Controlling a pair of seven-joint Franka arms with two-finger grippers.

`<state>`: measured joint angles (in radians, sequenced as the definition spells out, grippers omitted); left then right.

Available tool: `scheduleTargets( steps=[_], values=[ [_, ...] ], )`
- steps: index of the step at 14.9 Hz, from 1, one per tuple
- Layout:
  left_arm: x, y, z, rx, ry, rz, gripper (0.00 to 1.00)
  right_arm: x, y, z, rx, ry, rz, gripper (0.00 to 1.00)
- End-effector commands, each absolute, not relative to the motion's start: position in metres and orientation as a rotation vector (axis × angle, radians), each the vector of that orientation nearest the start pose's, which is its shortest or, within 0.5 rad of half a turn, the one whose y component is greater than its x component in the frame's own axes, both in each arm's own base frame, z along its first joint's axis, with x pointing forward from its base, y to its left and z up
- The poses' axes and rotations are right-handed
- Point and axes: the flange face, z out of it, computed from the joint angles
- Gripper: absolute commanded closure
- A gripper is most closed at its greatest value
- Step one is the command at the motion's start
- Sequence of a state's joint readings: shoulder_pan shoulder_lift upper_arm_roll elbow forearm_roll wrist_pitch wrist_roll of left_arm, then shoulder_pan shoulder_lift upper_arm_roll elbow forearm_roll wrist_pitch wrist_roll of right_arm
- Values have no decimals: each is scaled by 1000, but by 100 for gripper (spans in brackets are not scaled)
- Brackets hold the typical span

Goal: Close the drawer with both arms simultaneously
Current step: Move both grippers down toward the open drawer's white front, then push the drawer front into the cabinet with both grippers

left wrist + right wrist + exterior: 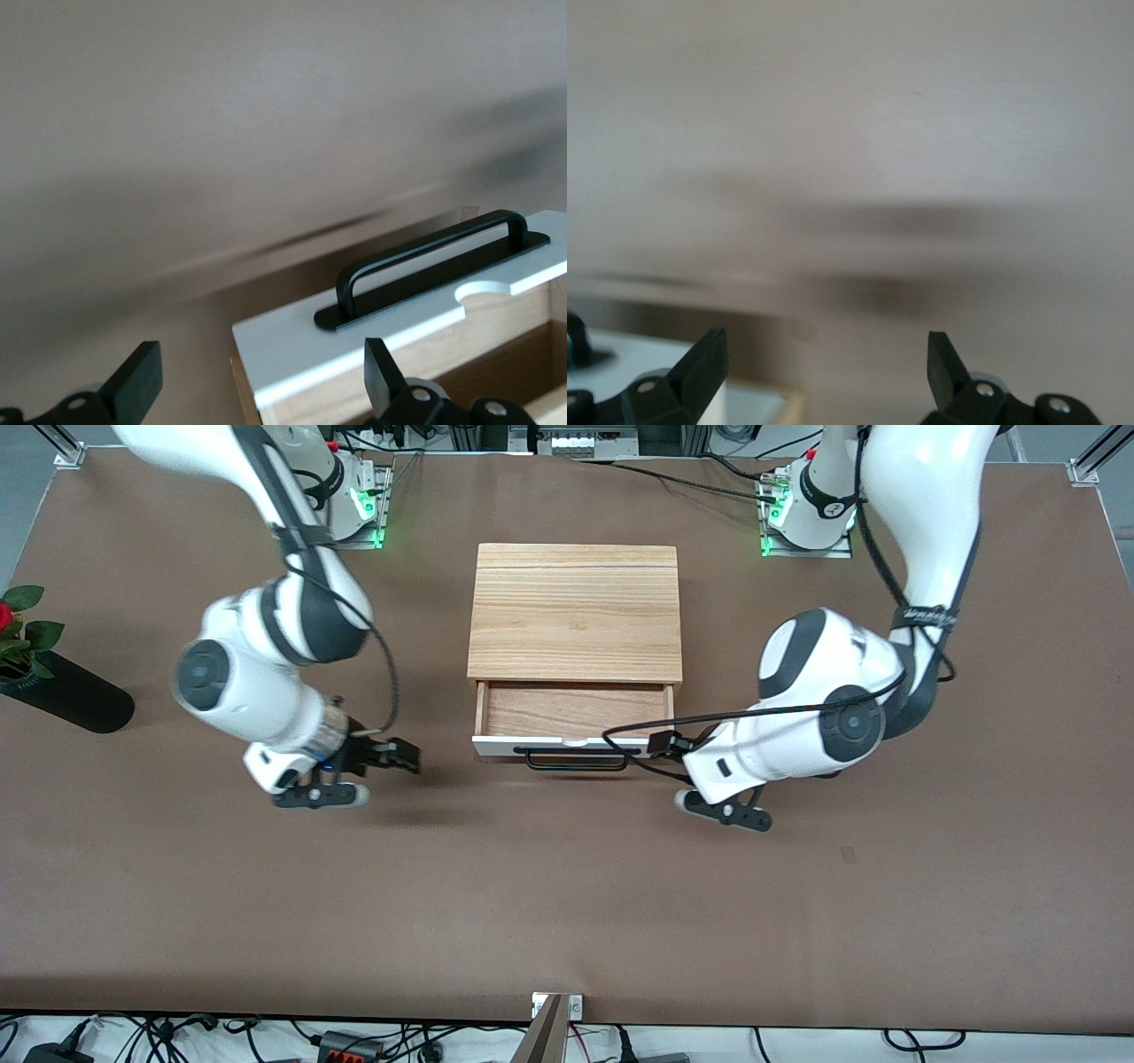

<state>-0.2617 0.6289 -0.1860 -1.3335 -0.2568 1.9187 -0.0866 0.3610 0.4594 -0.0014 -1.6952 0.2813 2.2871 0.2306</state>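
Note:
The light oak-grain box (574, 611) stands mid-table with its drawer (571, 710) pulled out toward the front camera, showing reddish wood inside. The white front panel (505, 746) carries a black bar handle (576, 762). My left gripper (663, 742) is open at the panel's corner toward the left arm's end. In the left wrist view its fingertips (137, 385) straddle that corner of the panel (354, 341), with the handle (434, 261) close by. My right gripper (403, 756) is open and empty, well above the table, a gap away from the drawer's other end. The right wrist view shows that panel corner (629, 359).
A black vase (71, 695) with a red rose lies at the right arm's end of the brown table (567, 903). Cables run along the table edge by the arm bases.

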Motion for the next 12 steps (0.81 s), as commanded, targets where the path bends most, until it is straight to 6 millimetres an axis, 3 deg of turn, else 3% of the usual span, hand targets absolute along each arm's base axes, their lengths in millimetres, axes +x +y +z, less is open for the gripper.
scheduleTargets(
  steps=[1,3,5,7,9,12],
  values=[
    [668,-293,369,-3458,454,195,0,640,275,331,-2815,170,-147,0],
    [675,-278,365,-3443,418,193,0,633,303,320,-2800,138,-182,0],
    [676,-264,346,-3410,393,250,0,629,315,309,-2803,113,-195,0],
    [671,-274,335,-3325,470,261,0,625,323,304,-2805,95,-190,0],
    [667,-281,325,-3293,500,275,0,612,345,301,-2802,59,-172,0],
    [663,-284,322,-3285,519,315,0,608,343,291,-2816,52,-142,0]
  ],
)
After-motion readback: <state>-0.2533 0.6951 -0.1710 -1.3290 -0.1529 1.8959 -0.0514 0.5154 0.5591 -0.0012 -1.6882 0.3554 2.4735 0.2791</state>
